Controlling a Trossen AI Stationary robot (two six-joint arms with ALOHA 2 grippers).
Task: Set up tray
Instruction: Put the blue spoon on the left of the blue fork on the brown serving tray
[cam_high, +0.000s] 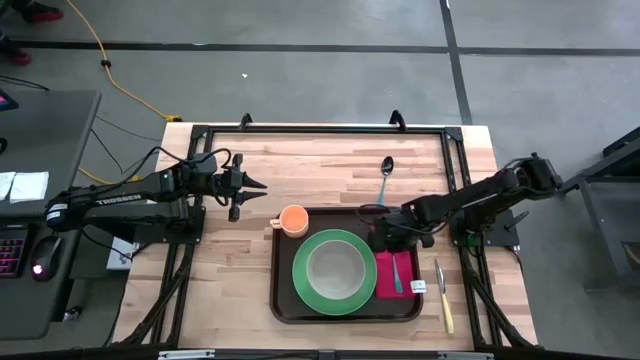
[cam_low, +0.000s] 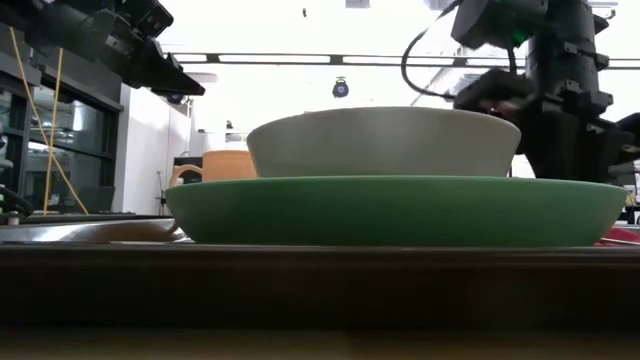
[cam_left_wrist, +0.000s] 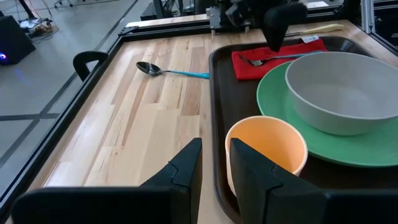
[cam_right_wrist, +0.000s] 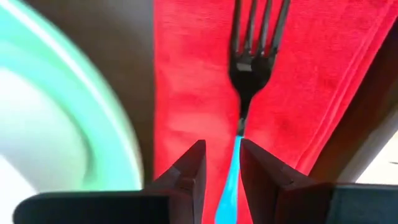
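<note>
Right tool (cam_right_wrist: 219, 163) low over the red napkin (cam_right_wrist: 273, 81), fingers slightly parted with the blue handle of the fork (cam_right_wrist: 249, 56) lying between them; looks like a release, fork flat on the napkin, tines pointing away from the tool. Tray (cam_high: 282, 300) sits mid-worktop (cam_high: 330, 165) directly under this tool; green plate (cam_high: 335, 272) with the grey bowl (cam_high: 334, 268) on it, orange cup (cam_high: 293, 219) at the tray's far corner. Judgement: step in hand is letting go of the fork cleanly. Open a touch wider before lifting, then rise straight up so neither finger drags the handle or rucks the napkin. Spoon (cam_high: 385, 172) on bare worktop beyond the tool, knife (cam_high: 443, 296) outside the tray rim; both not yet placed. Left tool (cam_left_wrist: 214, 163) hangs beside the cup, fingers narrowly parted, gripping nothing, waiting.
</note>
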